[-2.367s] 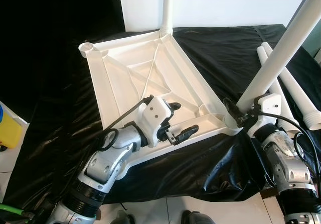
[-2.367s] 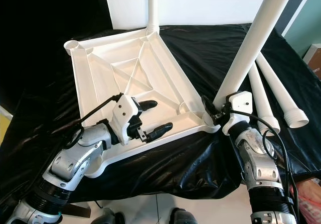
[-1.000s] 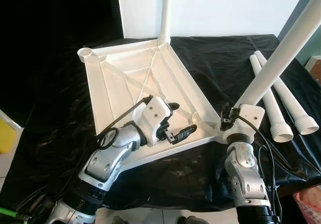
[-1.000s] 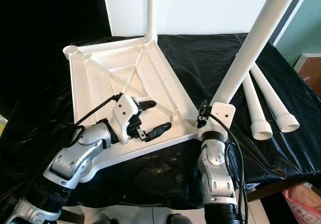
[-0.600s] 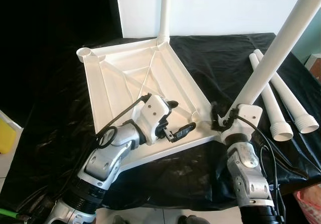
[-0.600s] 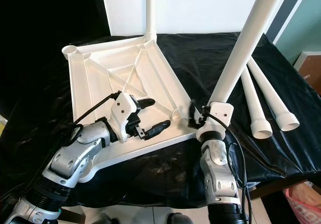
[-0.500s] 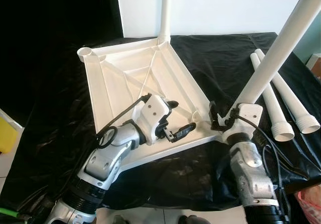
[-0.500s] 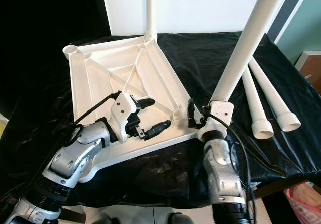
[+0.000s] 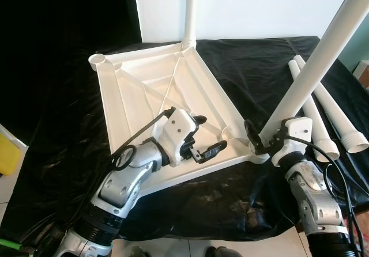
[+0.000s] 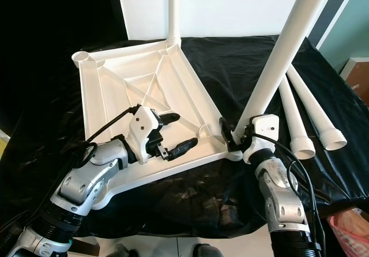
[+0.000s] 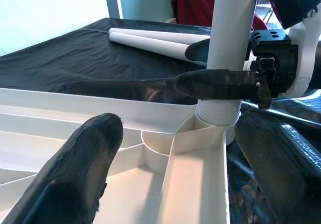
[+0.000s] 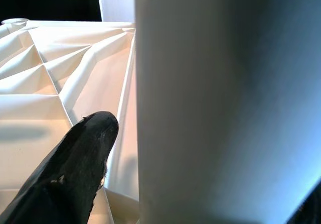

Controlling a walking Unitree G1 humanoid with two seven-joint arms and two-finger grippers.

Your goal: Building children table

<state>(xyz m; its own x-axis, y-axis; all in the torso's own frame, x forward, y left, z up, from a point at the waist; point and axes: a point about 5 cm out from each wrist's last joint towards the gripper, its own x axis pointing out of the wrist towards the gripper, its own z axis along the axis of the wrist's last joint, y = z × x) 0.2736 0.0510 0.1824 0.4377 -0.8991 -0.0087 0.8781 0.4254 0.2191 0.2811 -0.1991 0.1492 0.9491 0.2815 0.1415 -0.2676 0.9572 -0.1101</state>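
Ribbed white plastic tabletop (image 9: 155, 90) upturned on black sheet (image 9: 253, 67), right gripper (image 9: 260, 140) open round smooth tubular leg (image 9: 311, 78) at near-right corner socket, left gripper (image 9: 202, 137) spread wide over near rim.

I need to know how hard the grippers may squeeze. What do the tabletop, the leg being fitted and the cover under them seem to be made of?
Tabletop: likely moulded white plastic, judging by its ribbed underside and soft sheen.
Leg: apparently similar smooth white plastic tube.
Cover: thin, glossy black sheeting, probably plastic film; it wrinkles.

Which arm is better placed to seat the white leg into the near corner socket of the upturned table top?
The right: its gripper is open around the long white plastic leg at that socket. The left gripper hovers open over the white plastic table top.
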